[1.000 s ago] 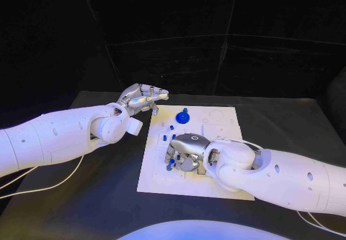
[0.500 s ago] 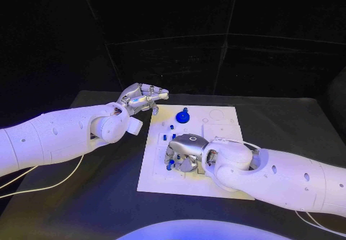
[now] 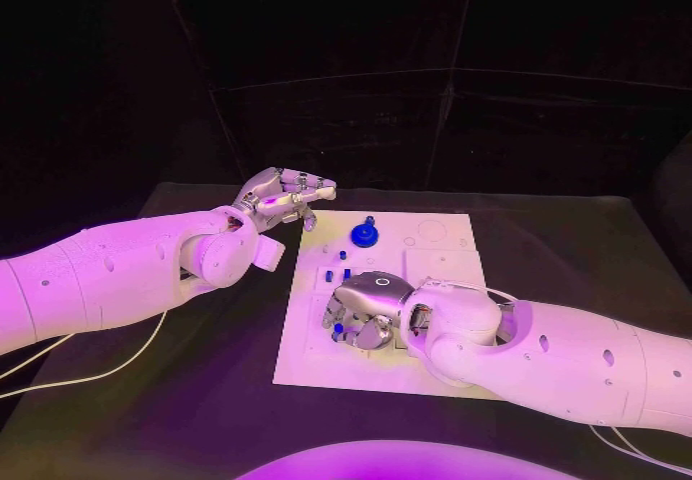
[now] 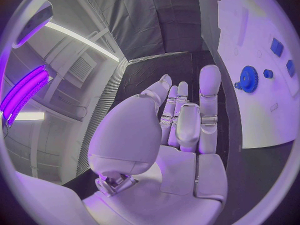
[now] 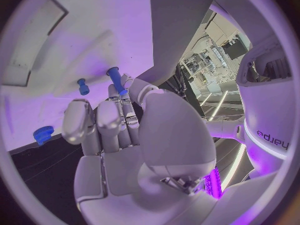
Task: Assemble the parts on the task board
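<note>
Right hand [image 3: 366,305] low over task board [image 3: 447,236], pinching blue peg [image 5: 117,80]; may slip or jam if tilted. Left hand [image 3: 286,195] curled, grasping nothing, beside board's far corner.

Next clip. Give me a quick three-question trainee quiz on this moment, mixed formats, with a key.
1. True or false: the left hand rests on the task board.
2. Which hand is down over the board among the small blue parts? A) left B) right
3. Fill in: the blue gear lies toward the board's ____ edge.

Key: 1 false, it is raised beside the board's far left corner, holding nothing. 2 B, the right hand; a blue peg stands at its fingertips. 3 far.
</note>
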